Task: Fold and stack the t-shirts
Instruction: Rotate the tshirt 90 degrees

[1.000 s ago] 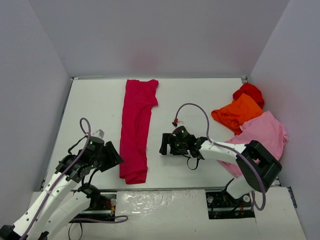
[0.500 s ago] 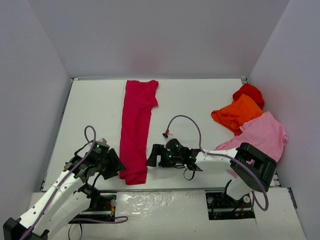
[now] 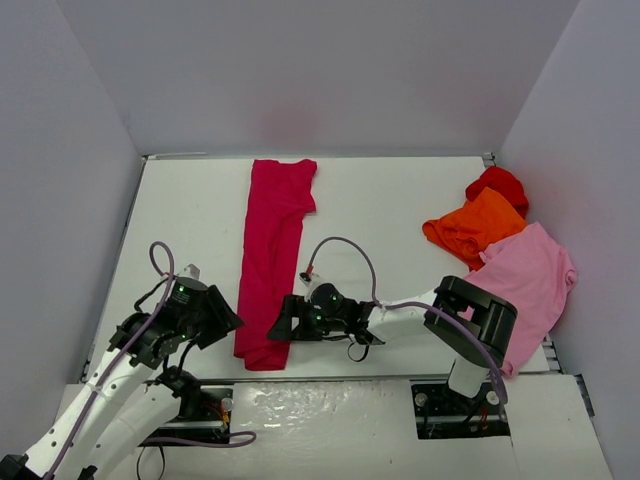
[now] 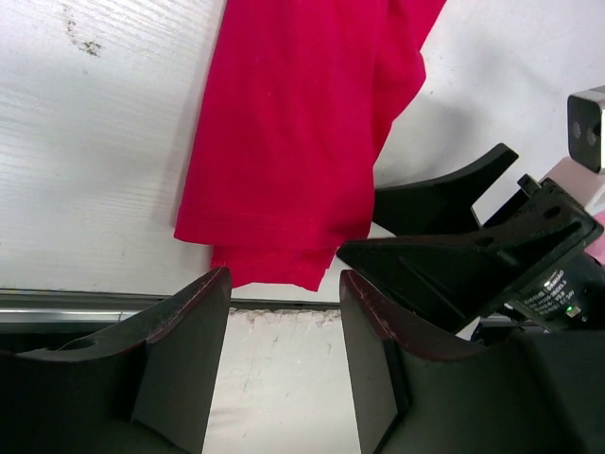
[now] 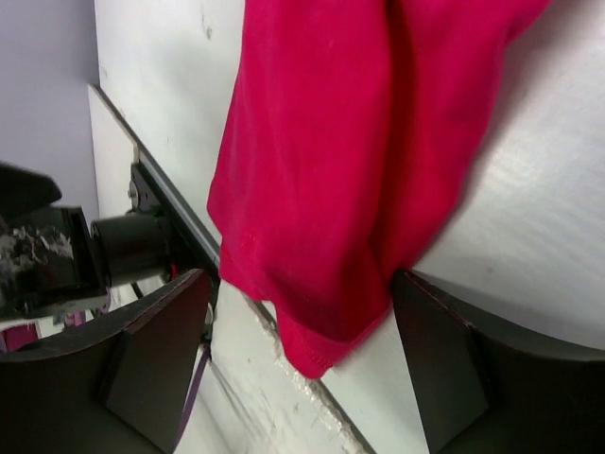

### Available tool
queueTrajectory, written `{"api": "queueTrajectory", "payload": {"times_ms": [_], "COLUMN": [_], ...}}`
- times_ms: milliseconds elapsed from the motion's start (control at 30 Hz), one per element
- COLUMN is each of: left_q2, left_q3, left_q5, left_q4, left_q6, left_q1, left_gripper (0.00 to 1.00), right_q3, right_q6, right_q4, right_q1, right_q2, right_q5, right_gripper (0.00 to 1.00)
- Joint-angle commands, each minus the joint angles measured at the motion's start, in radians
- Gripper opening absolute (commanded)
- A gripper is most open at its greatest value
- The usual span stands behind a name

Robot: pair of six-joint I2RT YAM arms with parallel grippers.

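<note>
A: Left side first?
B: Black left gripper [image 3: 228, 320] is hovering just left of the near hem of the crimson-magenta cloth t-shirt [image 3: 270, 250]. Its fingers [image 4: 180, 322] are standing spread, gripping nothing.
A: Shirt lying how?
B: It's lying as a narrow folded strip on the white table [image 3: 190, 210], long axis running far to near, hem at the near edge.
A: Right?
B: Black right gripper [image 3: 278, 325] is sitting just right of that hem, spread too, hem corner showing between its fingers [image 5: 156, 326], unpinched. Both arms are looking equally near, so probably one corner each. Orange shirt [image 3: 475, 228], red shirt [image 3: 498, 182] and light pink shirt [image 3: 535, 265] are lying bunched together, far right.
</note>
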Motion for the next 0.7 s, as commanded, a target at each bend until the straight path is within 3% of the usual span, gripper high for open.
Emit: {"api": "queueTrajectory", "payload": {"times_ms": [0,233,333,433,567,667], "left_q2": [0.018,0.055,0.064,0.062,0.063,0.07], "left_q3": [-0.003,0.0,-0.003,-0.006,-0.003,-0.007], "left_q5": [0.004,0.018,0.021,0.024,0.019,0.016], "left_q4": [0.032,0.066,0.08,0.089,0.086,0.085], "left_q6": [0.012,0.037,0.044,0.045,0.057,0.067], "left_q1": [0.0,0.0,0.0,0.0,0.0,0.002], "left_gripper": [0.47,0.47,0.46,0.47,0.46,0.46], "right_q3": [0.002,-0.01,-0.011,0.002,-0.025,-0.074], "right_q6": [-0.026,-0.025,-0.028,-0.027,-0.014,-0.001], "right_q4": [-0.186,-0.278,-0.283,-0.277,-0.224,-0.193], "right_q1": [0.04,0.053,0.058,0.058,0.067,0.067], "right_q2": [-0.043,-0.087,-0.092,-0.074,-0.09,-0.137], "right_q5": [0.023,0.046,0.067,0.079,0.05,0.064], "right_gripper": [0.62,0.26,0.22,0.4,0.8,0.88]}}
